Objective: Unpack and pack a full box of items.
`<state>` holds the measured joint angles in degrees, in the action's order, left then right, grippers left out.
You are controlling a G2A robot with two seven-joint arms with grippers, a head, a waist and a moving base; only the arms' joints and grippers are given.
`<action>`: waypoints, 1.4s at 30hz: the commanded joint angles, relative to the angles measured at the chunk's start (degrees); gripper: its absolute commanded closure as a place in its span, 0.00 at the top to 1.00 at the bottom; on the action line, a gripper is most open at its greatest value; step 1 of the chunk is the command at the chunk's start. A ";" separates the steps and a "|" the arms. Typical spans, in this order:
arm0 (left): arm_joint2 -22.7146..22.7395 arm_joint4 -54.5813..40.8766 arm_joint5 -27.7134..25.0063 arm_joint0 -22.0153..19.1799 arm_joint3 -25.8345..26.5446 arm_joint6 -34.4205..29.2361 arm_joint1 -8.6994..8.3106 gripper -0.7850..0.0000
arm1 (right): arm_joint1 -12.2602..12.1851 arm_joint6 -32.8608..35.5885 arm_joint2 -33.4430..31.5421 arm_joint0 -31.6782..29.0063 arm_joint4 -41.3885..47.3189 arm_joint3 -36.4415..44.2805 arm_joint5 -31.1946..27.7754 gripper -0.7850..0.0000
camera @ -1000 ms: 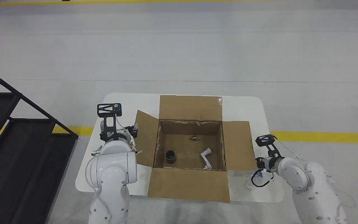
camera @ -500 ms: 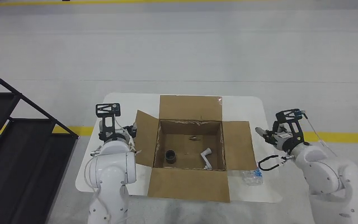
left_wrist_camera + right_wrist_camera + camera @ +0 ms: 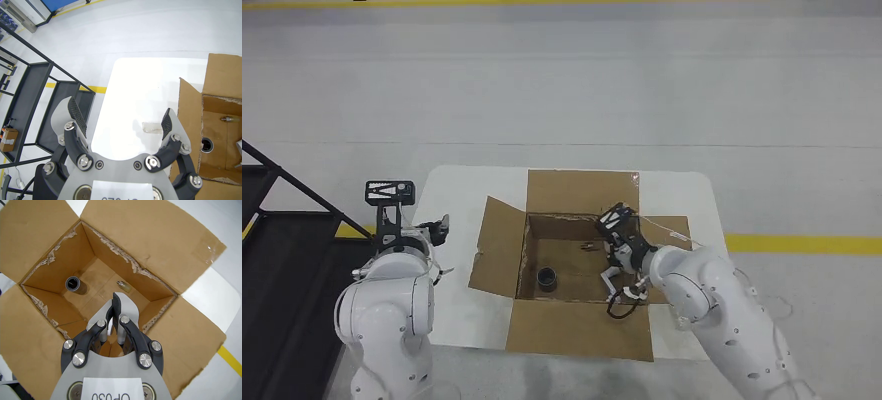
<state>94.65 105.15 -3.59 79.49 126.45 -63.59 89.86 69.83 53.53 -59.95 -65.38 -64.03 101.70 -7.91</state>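
Black rack (image 3: 292,260): off the table (image 3: 462,300) at 9 o'clock.
Left gripper (image 3: 121,111): fingers spread wide, above the table at 9 o'clock of the box (image 3: 582,190).
Clear tape (image 3: 151,127): sticking out over the table from the box's 9 o'clock flap.
Box: mid-table, all four flaps folded out.
Black cylinder (image 3: 72,284): standing on end on the box floor, toward 8 o'clock.
Small vial (image 3: 123,286): lying near the 12 o'clock wall.
Right gripper (image 3: 114,302): fingers pressed together, over the box opening around 4 o'clock.
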 commanded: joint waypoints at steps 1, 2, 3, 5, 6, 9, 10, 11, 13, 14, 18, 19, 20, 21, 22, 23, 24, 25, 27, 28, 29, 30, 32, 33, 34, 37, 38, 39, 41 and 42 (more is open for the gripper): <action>1.49 -0.74 -0.92 0.07 0.59 -0.41 -0.18 1.00 | 0.88 -0.94 5.17 2.05 -3.01 -2.78 1.82 0.00; 1.65 -0.72 -1.09 0.12 0.54 -0.65 -0.21 1.00 | 1.36 -1.46 7.07 2.65 -3.50 -4.18 2.94 0.00; 1.65 -0.72 -1.09 0.12 0.54 -0.65 -0.21 1.00 | 1.84 -2.11 8.62 3.27 -3.56 -5.46 4.04 0.00; 1.65 -0.72 -1.09 0.12 0.54 -0.65 -0.21 1.00 | 2.40 -2.95 10.49 3.99 -4.15 -7.17 5.25 0.00; 1.65 -0.72 -1.09 0.12 0.54 -0.65 -0.21 1.00 | 2.40 -2.95 10.49 3.99 -4.15 -7.17 5.25 0.00; 1.65 -0.72 -1.09 0.12 0.54 -0.65 -0.21 1.00 | 2.40 -2.95 10.49 3.99 -4.15 -7.17 5.25 0.00; 1.65 -0.72 -1.09 0.12 0.54 -0.65 -0.21 1.00 | 2.40 -2.95 10.49 3.99 -4.15 -7.17 5.25 0.00; 1.65 -0.72 -1.09 0.12 0.54 -0.65 -0.21 1.00 | 2.40 -2.95 10.49 3.99 -4.15 -7.17 5.25 0.00; 1.65 -0.72 -1.09 0.12 0.54 -0.65 -0.21 1.00 | 2.40 -2.95 10.49 3.99 -4.15 -7.17 5.25 0.00; 1.65 -0.72 -1.09 0.12 0.54 -0.65 -0.21 1.00 | 2.40 -2.95 10.49 3.99 -4.15 -7.17 5.25 0.00; 1.65 -0.72 -1.09 0.12 0.54 -0.65 -0.21 1.00 | 2.37 -3.52 10.57 3.51 -4.28 -7.38 4.81 0.00; 1.65 -0.72 -1.09 0.12 0.54 -0.65 -0.21 1.00 | 2.35 -3.30 10.57 3.17 -4.97 -7.76 5.29 0.00; 1.65 -0.72 -1.09 0.12 0.54 -0.65 -0.21 1.00 | 2.46 -3.27 10.67 2.93 -5.35 -7.52 6.59 0.00; 1.65 -0.72 -1.09 0.12 0.54 -0.65 -0.21 1.00 | 2.68 -3.42 11.16 2.80 -5.22 -7.17 7.60 0.00; 1.65 -0.72 -1.09 0.12 0.54 -0.65 -0.21 1.00 | 2.94 -3.05 11.89 3.11 -5.87 -7.21 8.70 0.00; 1.65 -0.72 -1.09 0.12 0.54 -0.65 -0.21 1.00 | 3.33 -2.45 12.91 3.66 -6.51 -7.18 10.25 0.00; 1.65 -0.72 -1.09 0.12 0.54 -0.65 -0.21 1.00 | 3.86 -2.13 14.26 4.41 -6.51 -6.84 11.34 0.00; 1.65 -0.72 -1.09 0.12 0.54 -0.65 -0.21 1.00 | 4.38 -1.75 15.55 5.41 -6.84 -7.05 12.29 0.00; 1.65 -0.72 -1.09 0.12 0.54 -0.65 -0.21 1.00 | 5.64 0.91 18.46 7.79 -7.00 -8.20 14.20 0.04; 1.65 -0.72 -1.09 0.12 0.54 -0.65 -0.21 1.00 | 6.34 2.06 19.86 9.25 -6.59 -8.91 14.56 0.06; 1.65 -0.72 -1.09 0.12 0.54 -0.65 -0.21 1.00 | 7.03 3.20 21.17 10.69 -6.34 -10.15 14.83 0.13; 1.65 -0.72 -1.09 0.12 0.54 -0.65 -0.21 1.00 | 7.73 3.74 22.15 12.09 -5.83 -11.28 15.45 0.21; 1.65 -0.72 -1.09 0.12 0.54 -0.65 -0.21 1.00 | 9.05 3.67 23.84 14.26 -4.82 -13.82 16.58 0.26; 1.65 -0.72 -1.09 0.12 0.54 -0.65 -0.21 1.00 | 9.68 3.99 24.75 15.33 -4.72 -15.07 16.86 0.27; 1.65 -0.72 -1.09 0.12 0.54 -0.65 -0.21 1.00 | 10.28 3.61 25.43 16.08 -4.26 -16.17 17.32 0.27; 1.65 -0.72 -1.09 0.12 0.54 -0.65 -0.21 1.00 | 11.88 3.39 27.46 17.93 -3.19 -20.60 17.08 0.29; 1.65 -0.72 -1.09 0.12 0.54 -0.65 -0.21 1.00 | 12.40 3.09 27.88 18.40 -2.48 -21.83 17.05 0.29; 1.65 -0.72 -1.09 0.12 0.54 -0.65 -0.21 1.00 | 12.87 3.09 28.39 18.86 -2.26 -23.18 16.95 0.33; 1.65 -0.72 -1.09 0.12 0.54 -0.65 -0.21 1.00 | 13.75 2.95 29.19 19.61 -1.82 -25.38 17.07 0.35; 1.65 -0.72 -1.09 0.12 0.54 -0.65 -0.21 1.00 | 14.15 2.83 29.47 19.90 -1.52 -26.41 17.10 0.35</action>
<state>96.29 104.43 -4.68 79.62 126.99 -64.24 89.66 83.60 56.44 -30.76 -45.76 -65.82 76.40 9.14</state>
